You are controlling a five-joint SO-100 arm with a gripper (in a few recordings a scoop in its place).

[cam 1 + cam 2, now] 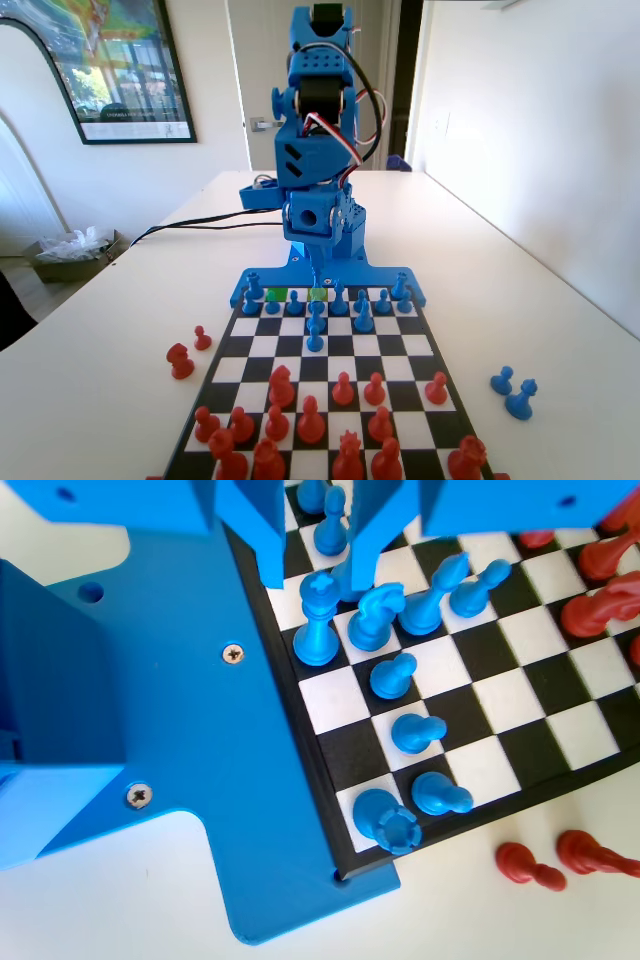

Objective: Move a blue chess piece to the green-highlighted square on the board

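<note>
My tool (318, 580) hangs low over the far row of the board (395, 345), close to the blue arm. Its two jaws are apart and hold nothing. In the wrist view, the top of the blue chess piece (318, 625) sits just about between the jaw tips. It is the thin one with a small cross on top, and I take it to be the piece to move. In the fixed view the tool hides it, so I cannot tell which square it stands on.

The green-highlighted square (277, 295) is in that same far row, to the left in the fixed view. It looks bare.

Here is what could go wrong. The horse-shaped piece (375, 615) stands just beside my piece. If a jaw comes down on it, it will tip over. If I close the jaws off to one side, my piece may lean or pop out.

The corner piece (387, 823) and the pawns (415, 730) stand near the green square. If I carry my piece too low, it may bump them.

There is also a paler green square (318, 294) under the tool. I could mix up the two squares and put the piece on the wrong one.
</note>
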